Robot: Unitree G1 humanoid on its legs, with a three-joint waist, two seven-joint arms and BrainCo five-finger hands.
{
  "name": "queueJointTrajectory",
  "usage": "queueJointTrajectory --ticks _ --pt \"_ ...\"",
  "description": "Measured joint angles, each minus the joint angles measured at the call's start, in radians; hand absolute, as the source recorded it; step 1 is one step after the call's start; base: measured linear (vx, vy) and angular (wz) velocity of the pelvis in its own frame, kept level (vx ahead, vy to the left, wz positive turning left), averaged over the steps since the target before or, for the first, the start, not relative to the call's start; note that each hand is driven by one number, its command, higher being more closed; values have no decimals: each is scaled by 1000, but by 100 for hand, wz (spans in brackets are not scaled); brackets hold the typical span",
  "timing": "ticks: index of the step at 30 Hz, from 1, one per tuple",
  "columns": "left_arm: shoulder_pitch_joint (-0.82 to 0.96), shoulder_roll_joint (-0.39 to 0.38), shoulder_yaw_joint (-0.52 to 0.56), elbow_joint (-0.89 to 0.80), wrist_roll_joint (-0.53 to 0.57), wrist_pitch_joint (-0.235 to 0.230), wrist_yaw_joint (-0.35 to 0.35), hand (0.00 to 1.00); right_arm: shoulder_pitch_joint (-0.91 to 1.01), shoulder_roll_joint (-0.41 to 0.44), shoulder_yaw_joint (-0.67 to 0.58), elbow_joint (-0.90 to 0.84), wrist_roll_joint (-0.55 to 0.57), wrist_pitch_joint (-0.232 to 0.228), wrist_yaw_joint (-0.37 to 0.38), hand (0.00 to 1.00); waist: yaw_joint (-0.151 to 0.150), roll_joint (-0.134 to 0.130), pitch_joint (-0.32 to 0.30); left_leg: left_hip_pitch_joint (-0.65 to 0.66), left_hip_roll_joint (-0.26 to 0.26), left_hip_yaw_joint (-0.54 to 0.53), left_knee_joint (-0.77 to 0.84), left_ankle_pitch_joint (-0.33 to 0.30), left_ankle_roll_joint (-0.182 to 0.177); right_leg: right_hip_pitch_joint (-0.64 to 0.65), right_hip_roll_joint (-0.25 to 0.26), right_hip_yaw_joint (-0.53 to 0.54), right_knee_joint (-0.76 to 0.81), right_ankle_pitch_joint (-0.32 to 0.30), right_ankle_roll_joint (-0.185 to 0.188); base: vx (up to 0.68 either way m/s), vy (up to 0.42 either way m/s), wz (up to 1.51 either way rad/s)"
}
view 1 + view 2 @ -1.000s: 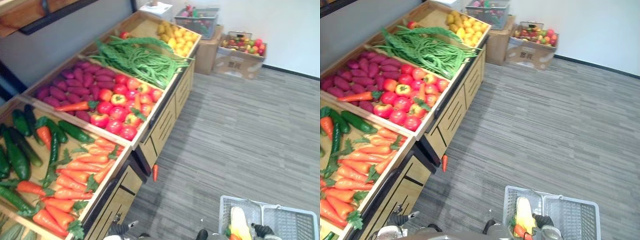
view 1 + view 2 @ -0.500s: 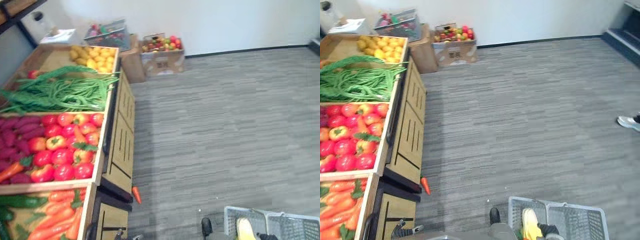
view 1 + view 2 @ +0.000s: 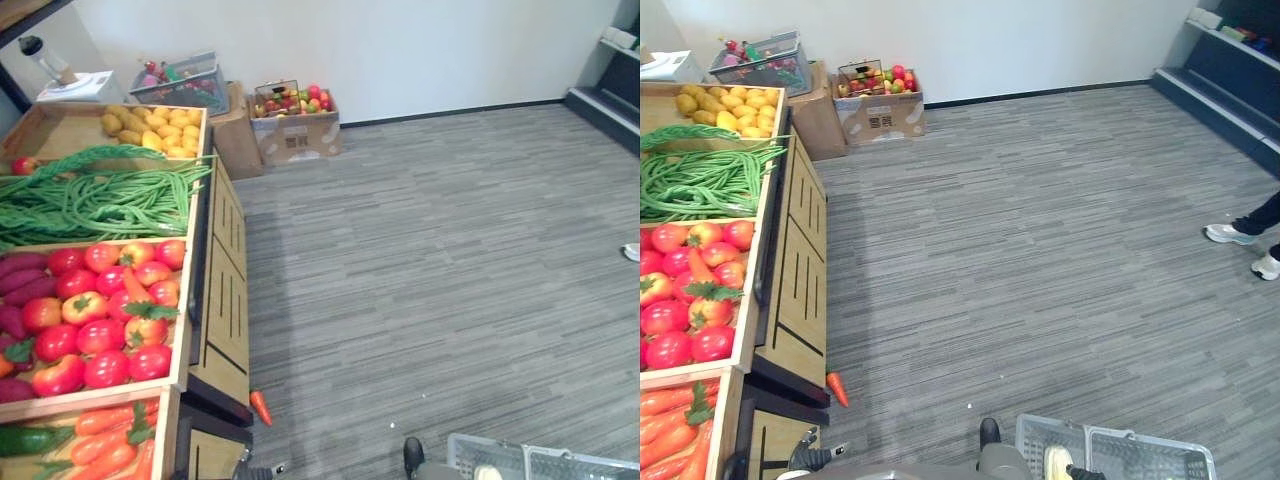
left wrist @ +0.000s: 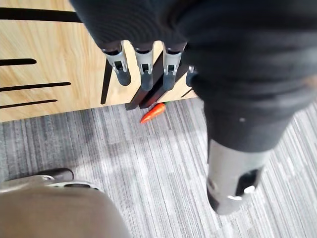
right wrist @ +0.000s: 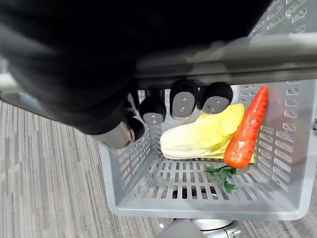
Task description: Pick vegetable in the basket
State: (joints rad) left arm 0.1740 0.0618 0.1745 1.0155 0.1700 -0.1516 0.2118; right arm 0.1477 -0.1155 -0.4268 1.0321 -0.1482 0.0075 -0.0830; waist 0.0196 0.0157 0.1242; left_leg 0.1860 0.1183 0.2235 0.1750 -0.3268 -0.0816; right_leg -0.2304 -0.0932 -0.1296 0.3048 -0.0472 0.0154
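My right hand [image 5: 181,104] is shut on the grey handle [image 5: 233,57] of a light grey plastic basket [image 5: 148,198], which hangs low at my right side [image 3: 1120,460]. In the basket lie a pale yellow cabbage [image 5: 198,139] and an orange carrot [image 5: 246,129] with green leaves. My left hand [image 4: 146,72] hangs open and empty beside the wooden stand [image 4: 49,59]. Beyond its fingers a loose carrot [image 4: 152,112] lies on the grey floor at the stand's foot [image 3: 260,406]. The stand's bins hold carrots [image 3: 110,450], red tomatoes and peppers [image 3: 100,320], green beans [image 3: 100,195] and yellow fruit [image 3: 155,125].
The wooden stand [image 3: 225,300] runs along my left. A cardboard box of fruit [image 3: 293,120] and a grey crate [image 3: 180,80] stand by the far wall. A person's shoes [image 3: 1240,235] are at the right, dark shelving [image 3: 1230,60] behind them. Grey floor stretches ahead.
The camera has swung to the right, so the stand sits further left and the basket lower in the picture. A person's shoes have come into sight. Neither hand has visibly changed.
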Motion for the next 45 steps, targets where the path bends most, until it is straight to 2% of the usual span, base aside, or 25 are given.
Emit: queueJointTrajectory --ticks 2,4,5,9,11,13,15,16,17,19,20,22,23,25,27,28,29,31,32,33,34,36,38,40,45 --pt "5 6 30 3 -1 1 1 0 -10 7 4 1 -1 -7 3 100 22 -12 14 32 -6 51 24 -24 -8 -37 -8 -95 128 -15 -16 15 -48 -104" --pt "10 11 31 5 1 2 0 0 -11 15 15 2 -1 -30 6 100 19 -26 27 51 -7 65 44 -30 4 -51 -8 -117 175 -20 -25 9 -61 -86" --pt "10 15 30 6 1 2 0 0 -14 14 28 3 -1 -33 6 100 14 -31 33 61 -6 65 41 -38 14 -56 -8 -124 182 -22 -28 -51 -99 -75" --pt "-3 22 29 1 2 3 -20 0 -38 19 47 10 -1 -34 7 100 7 -41 59 61 0 82 39 -69 0 -50 10 -149 101 -30 -10 -117 -73 -47" --pt "-2 20 30 0 2 8 -21 0 -3 25 43 15 0 -32 5 100 7 -39 61 62 13 66 38 -67 -2 -26 7 -178 73 -21 3 -171 -60 23" --pt "-2 13 35 -4 2 10 -21 0 29 38 41 15 0 -30 5 100 6 -21 58 62 29 55 36 -67 1 -20 5 -196 71 -19 7 -82 -66 34" --pt "10 -4 68 -24 2 27 -20 0 45 57 17 15 1 -11 6 100 6 -19 58 65 57 19 33 -69 -5 -49 -29 -179 186 -42 -29 2 -69 47" --pt "12 -4 72 -24 2 31 -20 0 47 61 7 15 2 -6 6 100 5 -20 58 67 61 8 33 -74 -15 -46 -42 -173 189 -42 -27 98 -43 39" --pt "20 -7 91 -26 4 31 -19 0 49 63 4 16 2 1 6 100 11 -19 56 84 79 7 30 -84 -34 -31 -43 -180 172 -89 3 130 -76 15" --pt "34 -20 121 -27 9 32 -13 0 38 62 13 16 0 2 9 100 11 -5 38 96 114 9 34 -59 -64 -32 -12 -200 194 -141 -2 262 -150 4" --pt "35 -24 129 -27 11 31 -11 0 26 59 28 18 0 4 12 100 11 -9 35 76 123 2 83 -30 -67 -24 0 -198 202 -152 -24 367 -234 -8" --pt "34 -26 128 -27 11 30 -9 0 2 46 50 20 0 5 29 100 11 -6 26 -23 148 -47 279 20 -44 0 24 -194 167 -161 -38 316 -257 -17" --pt "32 -29 128 -27 11 29 -6 0 -7 38 58 21 0 5 40 100 10 0 24 -113 171 -84 465 97 8 40 45 -195 125 -162 -40 268 -214 -8" --pt "33 -34 126 -27 7 22 9 0 0 27 90 24 -2 5 45 100 11 -3 29 -239 198 -136 730 207 30 113 65 -197 73 -172 -54 273 -141 0" --pt "33 -33 110 -32 8 10 20 0 -2 7 102 25 -6 2 45 100 12 4 33 -365 185 -157 939 198 26 202 71 -194 25 -195 -69 253 -52 3" --pt "34 -30 103 -34 8 10 21 0 -3 2 102 25 -6 2 44 100 13 4 33 -393 173 -154 955 194 27 223 69 -193 11 -197 -67 256 -28 0" --pt "38 -28 89 -40 9 9 21 0 -6 -3 99 26 -6 2 43 100 13 2 34 -421 151 -148 944 183 23 256 63 -195 -10 -195 -59 240 -6 -10" --pt "45 -22 65 -50 10 6 24 0 -27 -11 79 39 -10 2 38 100 20 -4 34 -439 115 -91 748 147 19 306 45 -187 -47 -186 -40 238 28 -15" --pt "47 -17 58 -55 10 7 24 0 -32 -13 69 40 -9 1 38 100 21 -7 34 -421 97 -55 552 148 25 323 34 -187 -67 -182 -32 304 110 -10" --pt "50 -20 58 -58 11 9 24 0 -37 -14 51 38 -9 1 39 100 20 -7 34 -390 82 -37 350 193 41 331 25 -187 -75 -183 -20 314 133 -7" --pt "51 -20 58 -58 11 10 24 0 -39 -14 43 37 -9 1 39 100 21 -6 35 -371 77 -40 263 239 45 336 21 -188 -75 -186 -13 277 136 -4" --pt "53 -14 58 -61 46 11 22 0 -35 -6 33 35 -8 -1 40 100 17 -22 25 -301 24 -74 90 278 21 353 -6 -186 -80 -189 21 270 172 19" --pt "49 0 58 -61 50 9 24 0 -37 11 30 35 -7 -7 39 100 16 -52 29 -280 -5 -69 36 282 23 355 -27 -186 -99 -182 31 197 153 12" --pt "51 11 49 -52 50 11 24 0 -34 20 29 36 -8 -15 37 100 21 -64 26 -261 -28 -64 -1 289 29 358 -46 -182 -106 -178 39 121 93 -1" --pt "48 30 -15 -30 49 8 22 0 -30 12 21 37 -9 -41 12 100 11 -51 23 -199 -62 -48 -121 338 35 363 -66 -161 -131 -165 61 38 38 -10"
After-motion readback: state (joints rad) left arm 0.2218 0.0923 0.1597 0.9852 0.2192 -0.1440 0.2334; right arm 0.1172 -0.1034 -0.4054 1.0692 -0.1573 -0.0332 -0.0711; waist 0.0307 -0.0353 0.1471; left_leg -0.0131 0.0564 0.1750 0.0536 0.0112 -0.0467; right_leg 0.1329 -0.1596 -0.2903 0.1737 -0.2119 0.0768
